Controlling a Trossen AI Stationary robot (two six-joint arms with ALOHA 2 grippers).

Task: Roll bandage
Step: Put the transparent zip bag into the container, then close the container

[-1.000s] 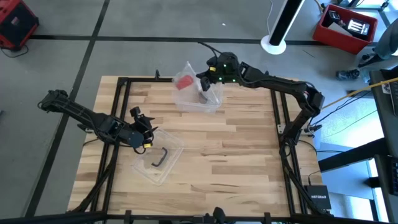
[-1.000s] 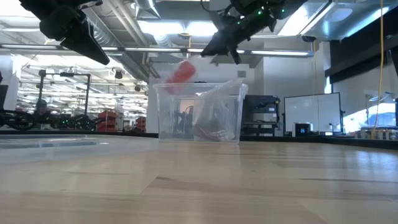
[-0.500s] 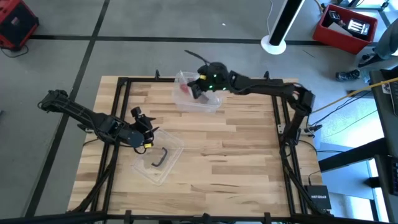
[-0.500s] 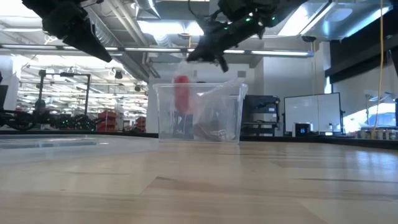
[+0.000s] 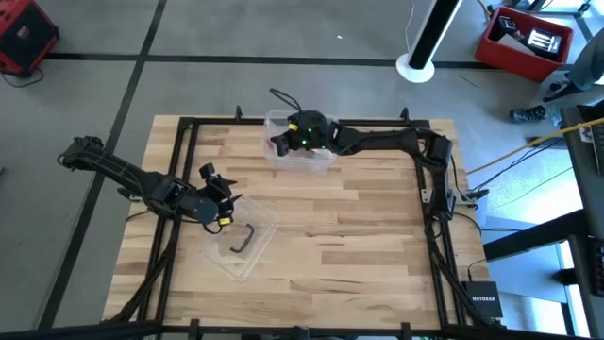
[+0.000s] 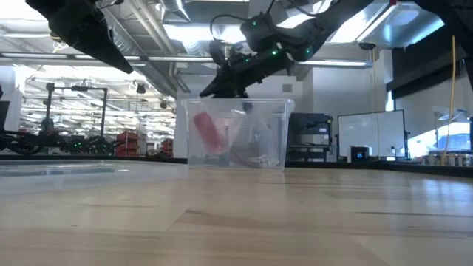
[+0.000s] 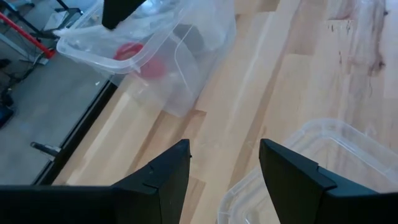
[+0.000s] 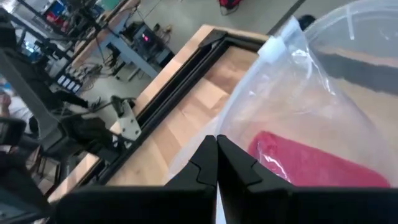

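Observation:
The red bandage (image 8: 311, 167) is a small roll inside a clear plastic bag (image 8: 311, 93). My right gripper (image 8: 216, 155) is shut on this bag above the clear plastic box (image 6: 236, 133) at the table's far edge. Through the box wall the bandage (image 6: 209, 133) shows low inside the box, below my right gripper (image 6: 211, 90). In the high view my right gripper (image 5: 277, 144) covers the bandage. My left gripper (image 7: 225, 163) stands open over the table's left part, with nothing between its fingers. My right gripper pinches the bag's clear film (image 8: 239, 134) between its two shut fingers, at the bag's edge. The fingers slant down from the table's right side. The bag hangs below them into the box, with the bandage in its lower part (image 6: 211, 140).
The box's clear lid (image 5: 241, 241) with a black handle lies flat on the table below my left gripper (image 5: 222, 203). A black frame (image 5: 179, 170) runs along the table's edges. Bare wood lies between the lid and the box.
My right gripper has gone toward the table's left edge and down over the box, rolling its wrist. The bag with the bandage has sunk from above the box's rim down into the box.

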